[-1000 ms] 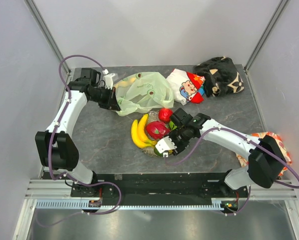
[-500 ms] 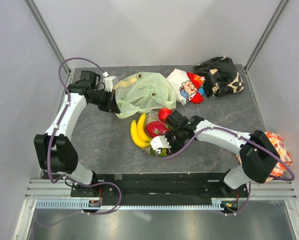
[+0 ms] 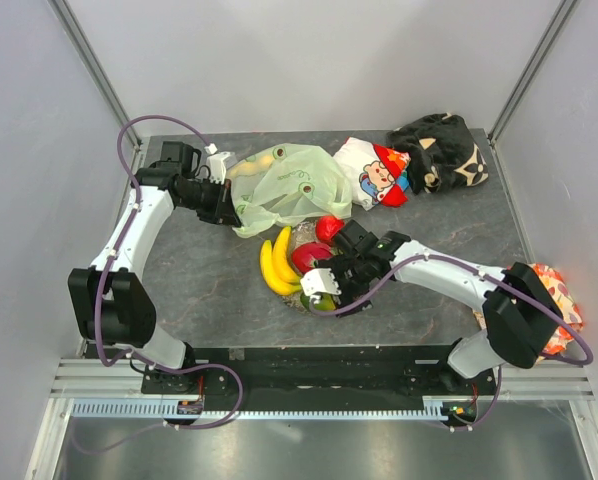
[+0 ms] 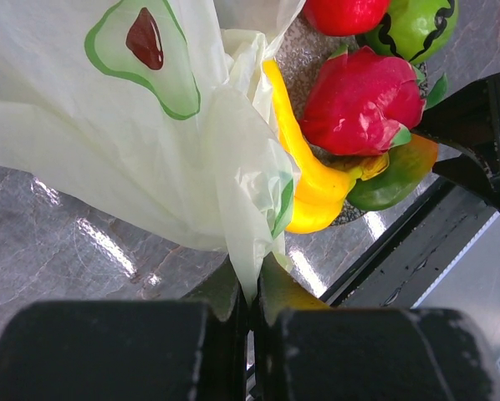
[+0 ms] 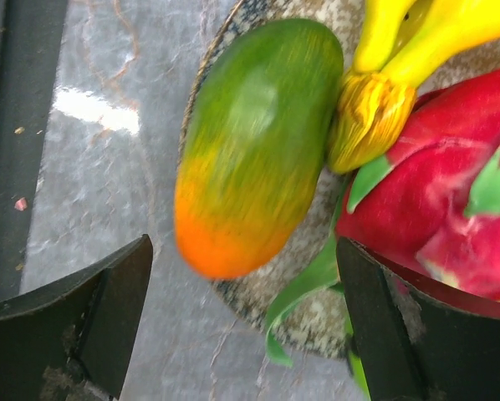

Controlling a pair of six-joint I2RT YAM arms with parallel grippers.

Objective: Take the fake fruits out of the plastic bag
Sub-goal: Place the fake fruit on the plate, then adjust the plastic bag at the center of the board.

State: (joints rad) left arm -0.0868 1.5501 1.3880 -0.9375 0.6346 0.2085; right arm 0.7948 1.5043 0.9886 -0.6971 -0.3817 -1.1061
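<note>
The pale green plastic bag (image 3: 284, 185) lies at the back left of the table, and my left gripper (image 3: 229, 205) is shut on its edge; in the left wrist view a fold of the bag (image 4: 133, 125) runs down between the closed left gripper (image 4: 252, 288). A round speckled dish (image 5: 317, 309) holds fake fruits: yellow bananas (image 3: 275, 265), a pink dragon fruit (image 3: 311, 257), a red apple (image 3: 329, 228) and a green-orange mango (image 5: 254, 142). My right gripper (image 5: 243, 292) stands open at the dish's near edge, the mango just beyond its fingertips and free of them. Something yellowish (image 3: 264, 158) shows through the bag.
A white cartoon-printed cloth (image 3: 374, 172) and a black patterned cloth (image 3: 441, 150) lie at the back right. An orange patterned cloth (image 3: 551, 290) sits at the right edge behind my right arm. A small toy watermelon (image 4: 413, 25) lies next to the apple.
My right gripper has opened at the dish's near edge, letting the mango go onto the dish. The left gripper has stayed shut on the bag.
</note>
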